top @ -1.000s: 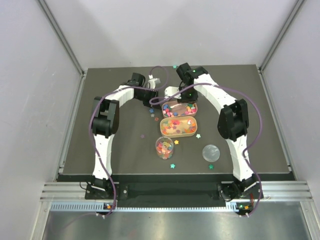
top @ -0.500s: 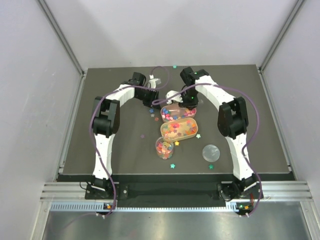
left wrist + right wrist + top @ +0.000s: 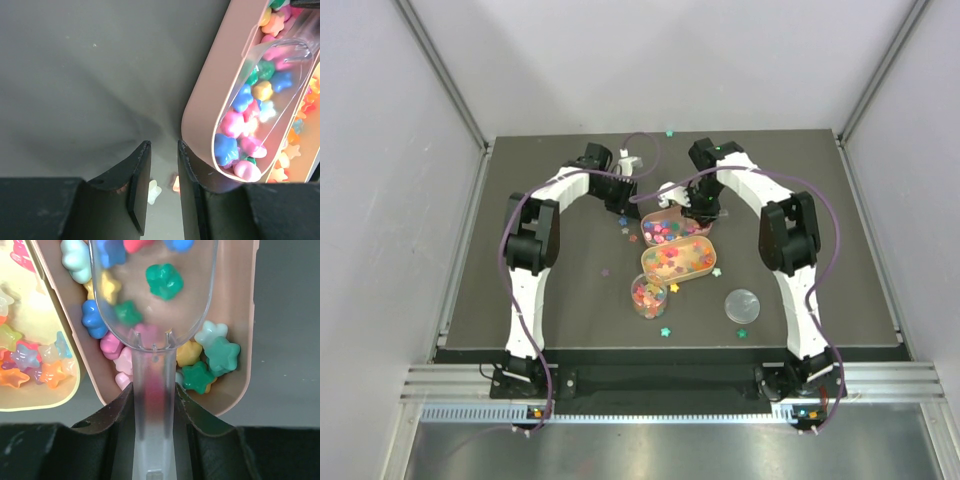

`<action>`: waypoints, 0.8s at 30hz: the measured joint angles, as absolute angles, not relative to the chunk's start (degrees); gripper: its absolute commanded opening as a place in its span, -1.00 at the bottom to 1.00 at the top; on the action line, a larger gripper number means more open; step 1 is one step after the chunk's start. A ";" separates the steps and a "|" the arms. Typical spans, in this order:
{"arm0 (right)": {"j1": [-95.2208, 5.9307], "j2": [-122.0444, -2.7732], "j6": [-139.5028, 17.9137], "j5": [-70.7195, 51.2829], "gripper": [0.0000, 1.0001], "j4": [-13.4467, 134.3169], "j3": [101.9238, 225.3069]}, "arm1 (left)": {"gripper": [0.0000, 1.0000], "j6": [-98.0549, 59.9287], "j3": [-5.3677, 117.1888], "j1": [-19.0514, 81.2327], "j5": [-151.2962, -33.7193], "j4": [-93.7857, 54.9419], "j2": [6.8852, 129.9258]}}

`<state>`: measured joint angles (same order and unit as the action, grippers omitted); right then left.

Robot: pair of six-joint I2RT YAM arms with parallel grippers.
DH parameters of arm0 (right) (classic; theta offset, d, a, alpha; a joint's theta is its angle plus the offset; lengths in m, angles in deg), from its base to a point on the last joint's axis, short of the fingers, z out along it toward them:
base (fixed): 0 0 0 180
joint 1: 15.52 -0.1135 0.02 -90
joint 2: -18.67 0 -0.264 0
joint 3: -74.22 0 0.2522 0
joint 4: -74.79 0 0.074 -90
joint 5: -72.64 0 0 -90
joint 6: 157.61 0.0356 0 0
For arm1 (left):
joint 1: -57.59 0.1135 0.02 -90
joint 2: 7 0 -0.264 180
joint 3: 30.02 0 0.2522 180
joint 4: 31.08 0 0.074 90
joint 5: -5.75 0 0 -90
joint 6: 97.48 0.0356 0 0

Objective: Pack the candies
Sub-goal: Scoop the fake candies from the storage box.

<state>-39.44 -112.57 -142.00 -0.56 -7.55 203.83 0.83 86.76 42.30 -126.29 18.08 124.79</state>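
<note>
Tray (image 3: pixel 246 330) shifted | right end effector (image 3: pixel 154 395) grasping scoop (image 3: pixel 154 440); left end effector (image 3: pixel 163 146) released | star candies (image 3: pixel 164 281)

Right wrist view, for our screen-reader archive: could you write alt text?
The right pincer grips the handle of a clear scoop, whose bowl sits among star-shaped candies in a pink tray. A yellow tray of candies shows at picture left.

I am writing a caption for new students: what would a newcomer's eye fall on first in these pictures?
The bright star candies heaped in the pink tray in the middle of the table, with a yellow tray beside it. The right gripper is shut on a clear scoop dipped among them, and a few loose stars lie on the dark table.
</note>
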 measured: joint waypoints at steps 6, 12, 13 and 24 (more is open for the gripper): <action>-38.63 -111.63 -141.43 2.02 -1.00 -5.91 201.84 | -0.32 2.71 89.32 43.24 -125.52 20.00 124.63; -38.19 -108.37 -139.77 2.28 -1.00 -4.11 197.39 | -0.32 4.94 90.48 45.54 -124.82 22.49 122.51; -38.17 -107.76 -139.53 2.17 -1.00 -4.14 196.91 | -0.32 5.31 90.52 45.89 -124.74 22.73 121.90; -38.19 -94.16 -138.92 -0.65 -1.00 -5.80 196.01 | -0.32 7.26 87.70 46.80 -124.63 22.76 116.39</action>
<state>-38.19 -94.16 -138.92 -0.65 -5.80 196.01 7.26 87.70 46.80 -124.63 22.76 116.39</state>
